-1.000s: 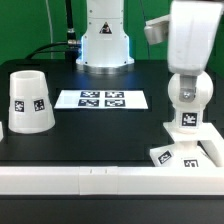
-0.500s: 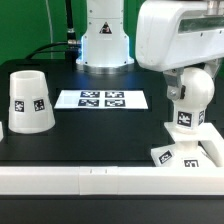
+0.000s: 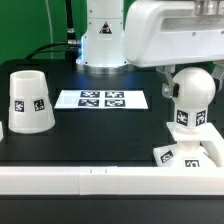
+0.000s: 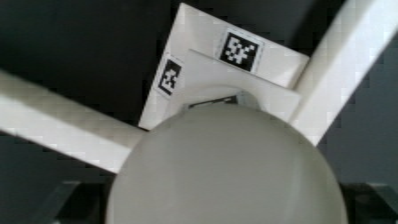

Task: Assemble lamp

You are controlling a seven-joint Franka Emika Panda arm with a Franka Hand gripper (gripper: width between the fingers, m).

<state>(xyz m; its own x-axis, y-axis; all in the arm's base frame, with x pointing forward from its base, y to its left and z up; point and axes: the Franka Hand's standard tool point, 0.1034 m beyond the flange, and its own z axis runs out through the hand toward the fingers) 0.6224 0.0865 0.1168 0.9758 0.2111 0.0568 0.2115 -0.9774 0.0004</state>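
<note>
Standing upright at the socket of the base (image 3: 186, 153), on the exterior view's right, the bulb (image 3: 190, 92) seems lined up for seating. Hand (image 4: 217, 205) is straight over it, clenched on its sides. Shade (image 3: 30, 100) sits well apart across the worktop (image 3: 100, 135), probably for later.

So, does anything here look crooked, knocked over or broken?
Nothing stands out. The bulb stands upright on the base, which sits by the white rail at the exterior view's right. The shade stands on its wide end, apart, at the left, and the marker board lies flat. No damage shows.
</note>
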